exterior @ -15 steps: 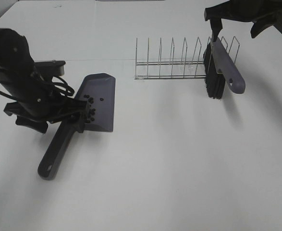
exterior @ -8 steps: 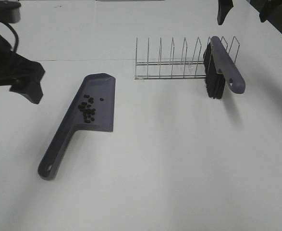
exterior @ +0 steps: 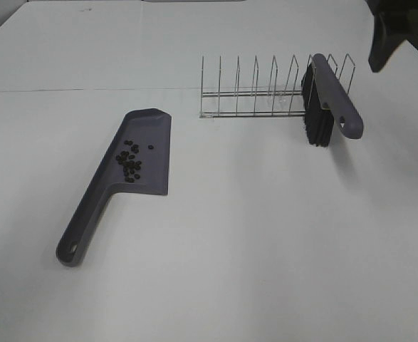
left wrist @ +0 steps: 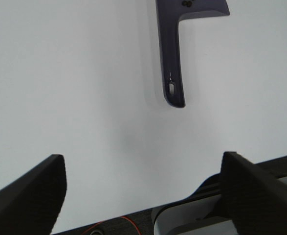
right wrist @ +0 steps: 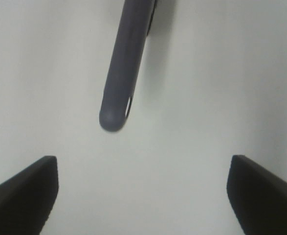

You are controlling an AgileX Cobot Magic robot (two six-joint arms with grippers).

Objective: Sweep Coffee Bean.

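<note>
White bench (exterior: 265, 235): our left arm's gone from beside the dustpan (exterior: 146, 153), both sets of fingers spread, holding nothing. Coffee beans (exterior: 129, 161) sit in the dustpan, so we reckon sweeping's done.

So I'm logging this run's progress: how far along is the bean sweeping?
It looks finished. Done: the coffee beans lie clustered in the dustpan, and I see none loose on the table. The brush leans at the wire rack. In hand: nothing; the left pincer and right pincer are open and empty, apart from both tools. Left: seemingly nothing.
</note>
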